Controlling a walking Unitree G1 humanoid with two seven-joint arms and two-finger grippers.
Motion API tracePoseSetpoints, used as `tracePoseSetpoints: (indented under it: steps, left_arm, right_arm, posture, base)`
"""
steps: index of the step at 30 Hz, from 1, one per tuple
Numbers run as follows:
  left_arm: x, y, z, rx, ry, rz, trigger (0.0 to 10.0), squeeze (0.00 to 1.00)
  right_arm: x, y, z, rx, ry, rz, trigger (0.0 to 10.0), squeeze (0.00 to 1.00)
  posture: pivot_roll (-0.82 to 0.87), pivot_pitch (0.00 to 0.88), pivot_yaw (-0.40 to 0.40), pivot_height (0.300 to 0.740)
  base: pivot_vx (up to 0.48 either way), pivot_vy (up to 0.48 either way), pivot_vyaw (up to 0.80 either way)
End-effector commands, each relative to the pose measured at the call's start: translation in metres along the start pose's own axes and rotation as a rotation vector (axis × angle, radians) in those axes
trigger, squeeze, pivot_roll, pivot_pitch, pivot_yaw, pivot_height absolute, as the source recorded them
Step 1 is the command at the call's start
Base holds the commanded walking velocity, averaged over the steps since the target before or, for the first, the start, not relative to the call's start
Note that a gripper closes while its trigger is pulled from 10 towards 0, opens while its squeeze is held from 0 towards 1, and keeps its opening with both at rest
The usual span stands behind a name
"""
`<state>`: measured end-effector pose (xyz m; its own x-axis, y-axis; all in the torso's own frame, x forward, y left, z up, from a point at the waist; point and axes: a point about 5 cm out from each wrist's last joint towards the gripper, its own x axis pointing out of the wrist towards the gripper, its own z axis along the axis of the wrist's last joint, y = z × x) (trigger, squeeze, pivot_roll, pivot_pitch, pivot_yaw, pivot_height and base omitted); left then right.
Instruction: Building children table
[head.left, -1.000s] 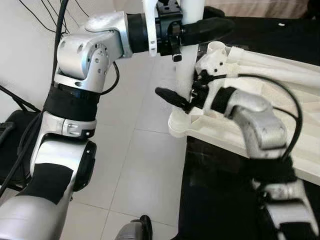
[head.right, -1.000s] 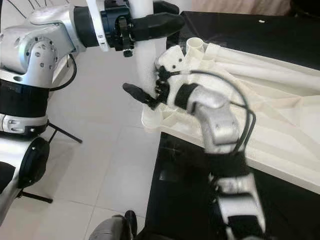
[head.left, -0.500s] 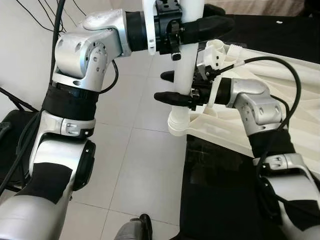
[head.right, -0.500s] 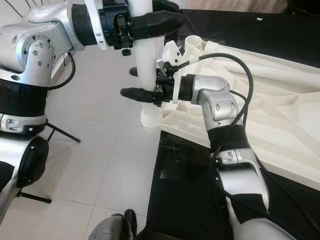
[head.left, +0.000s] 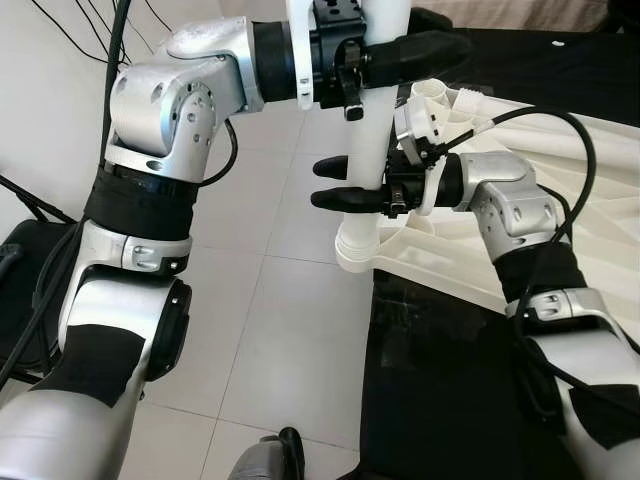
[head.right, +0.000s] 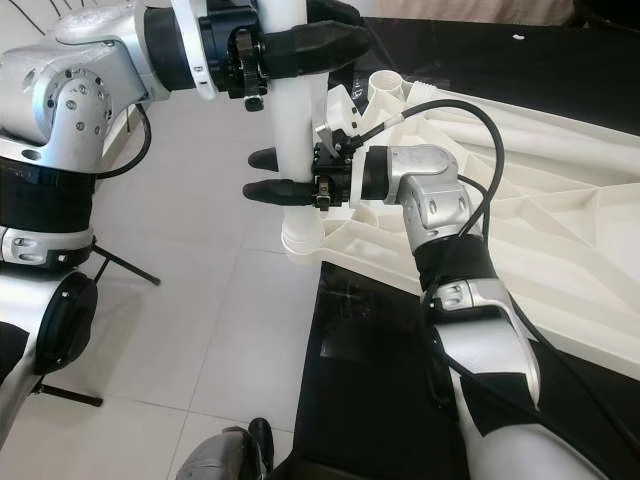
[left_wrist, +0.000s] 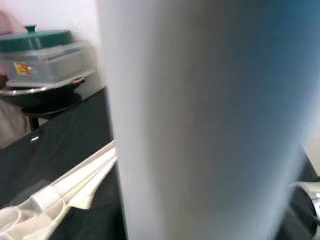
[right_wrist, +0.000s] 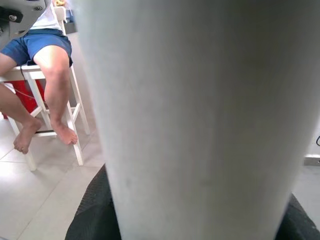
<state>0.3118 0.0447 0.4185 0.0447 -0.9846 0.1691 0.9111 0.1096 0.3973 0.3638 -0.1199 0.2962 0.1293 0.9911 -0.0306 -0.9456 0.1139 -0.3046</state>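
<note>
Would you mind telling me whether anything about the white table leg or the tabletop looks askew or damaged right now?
Nothing stands out. The white cylindrical plastic table leg stands upright in the corner socket of the upturned white ribbed tabletop. The left gripper grips it high, the right gripper straddles it lower. No cracks show.

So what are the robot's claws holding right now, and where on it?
Both hold the white cylindrical plastic table leg: the left claw high up, the right claw lower, just above the corner socket of the upturned white tabletop.
</note>
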Motion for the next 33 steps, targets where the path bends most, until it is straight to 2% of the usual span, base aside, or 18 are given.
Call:
tracePoseSetpoints:
  steps: [1, 7, 8, 9, 10, 11, 12, 13, 14, 15, 16, 17, 18, 21, 23, 27, 33]
  left_arm:
    - [0.013, -0.008, 0.002, 0.015, -0.009, -0.073, 10.0, 1.00]
    - [0.012, -0.003, 0.002, 0.014, -0.001, -0.037, 10.0, 1.00]
    - [0.012, -0.003, 0.002, 0.020, 0.004, -0.038, 10.0, 0.00]
    - [0.012, -0.003, 0.002, 0.020, 0.004, -0.038, 10.0, 0.00]
    - [0.012, -0.003, 0.003, 0.021, 0.007, -0.044, 10.0, 0.00]
    - [0.012, -0.004, 0.003, 0.015, 0.007, -0.045, 10.0, 0.00]
    - [0.012, -0.004, 0.005, 0.007, 0.005, -0.044, 10.0, 0.00]
    - [0.012, -0.004, 0.005, 0.007, 0.005, -0.044, 10.0, 0.00]
    - [0.011, -0.004, 0.005, 0.001, 0.002, -0.042, 10.0, 0.00]
    - [0.011, -0.004, 0.005, 0.000, 0.005, -0.037, 10.0, 0.00]
    - [0.009, -0.003, 0.005, -0.007, 0.011, -0.031, 10.0, 0.00]
    - [0.008, -0.002, 0.004, -0.010, 0.019, -0.029, 10.0, 0.00]
    - [0.007, -0.002, 0.003, -0.012, 0.025, -0.031, 10.0, 0.00]
    - [0.007, -0.001, 0.002, -0.013, 0.029, -0.033, 10.0, 0.00]
    - [0.008, -0.001, 0.000, -0.009, 0.028, -0.038, 10.0, 0.00]
    - [0.009, 0.001, 0.003, -0.001, 0.016, -0.026, 10.0, 0.00]
    - [0.007, 0.000, 0.001, -0.004, 0.028, -0.019, 10.0, 0.00]
  right_arm:
    - [0.010, 0.002, -0.002, 0.010, -0.014, 0.022, 0.0, 0.00]
    - [0.005, -0.003, -0.007, 0.026, 0.008, -0.097, 0.0, 0.00]
    - [0.003, -0.004, -0.009, 0.039, 0.022, -0.157, 0.0, 0.00]
    - [0.003, -0.004, -0.009, 0.039, 0.022, -0.157, 0.0, 0.00]
    - [0.002, -0.003, -0.010, 0.048, 0.036, -0.206, 0.0, 0.00]
    - [0.002, 0.001, -0.016, 0.076, 0.054, -0.314, 0.0, 0.00]
    - [0.003, 0.008, -0.028, 0.084, 0.105, -0.513, 0.0, 0.00]
    - [0.003, 0.008, -0.028, 0.084, 0.105, -0.513, 0.0, 0.00]
    - [0.001, 0.012, -0.035, 0.082, 0.140, -0.659, 0.0, 0.00]
    - [-0.002, 0.035, -0.050, 0.089, 0.192, -0.853, 0.0, 0.00]
    - [-0.003, 0.058, -0.060, 0.113, 0.231, -0.956, 0.0, 0.00]
    - [-0.002, 0.075, -0.066, 0.149, 0.257, -0.994, 0.0, 0.00]
    - [-0.003, 0.081, -0.067, 0.151, 0.261, -1.037, 0.0, 0.00]
    - [-0.003, 0.080, -0.066, 0.145, 0.258, -1.046, 0.0, 0.00]
    - [0.001, 0.066, -0.058, 0.130, 0.226, -1.060, 0.0, 0.00]
    - [0.001, 0.056, -0.049, 0.127, 0.210, -1.081, 0.0, 0.00]
    - [-0.001, 0.062, -0.041, 0.123, 0.217, -1.150, 0.0, 0.00]
  posture:
    - [0.13, 0.250, 0.068, 0.740]
    - [0.12, 0.252, 0.065, 0.740]
    - [0.12, 0.257, 0.056, 0.740]
    - [0.12, 0.257, 0.056, 0.740]
    - [0.12, 0.259, 0.050, 0.740]
    - [0.12, 0.264, 0.030, 0.740]
    - [0.13, 0.267, 0.023, 0.740]
    - [0.13, 0.267, 0.023, 0.740]
    - [0.13, 0.267, 0.023, 0.740]
    - [0.14, 0.266, 0.017, 0.740]
    - [0.15, 0.289, 0.038, 0.740]
    - [0.14, 0.290, 0.043, 0.740]
    - [0.12, 0.271, 0.040, 0.740]
    - [0.12, 0.268, 0.041, 0.740]
    - [0.12, 0.258, 0.038, 0.740]
    - [0.12, 0.259, 0.034, 0.740]
    - [0.12, 0.254, 0.037, 0.740]
  base:
    - [0.000, 0.000, 0.00]
    - [0.000, 0.000, 0.00]
    - [0.000, 0.000, 0.00]
    - [0.000, 0.000, 0.00]
    - [0.000, 0.000, 0.00]
    - [0.000, 0.000, 0.00]
    - [0.000, 0.000, 0.00]
    - [0.000, 0.000, 0.00]
    - [0.000, 0.000, 0.00]
    - [0.000, 0.000, 0.00]
    - [0.000, 0.000, 0.00]
    - [0.000, 0.000, 0.00]
    - [0.000, 0.000, 0.00]
    - [0.000, 0.000, 0.00]
    - [0.000, 0.000, 0.00]
    - [0.000, 0.000, 0.00]
    - [0.000, 0.000, 0.00]
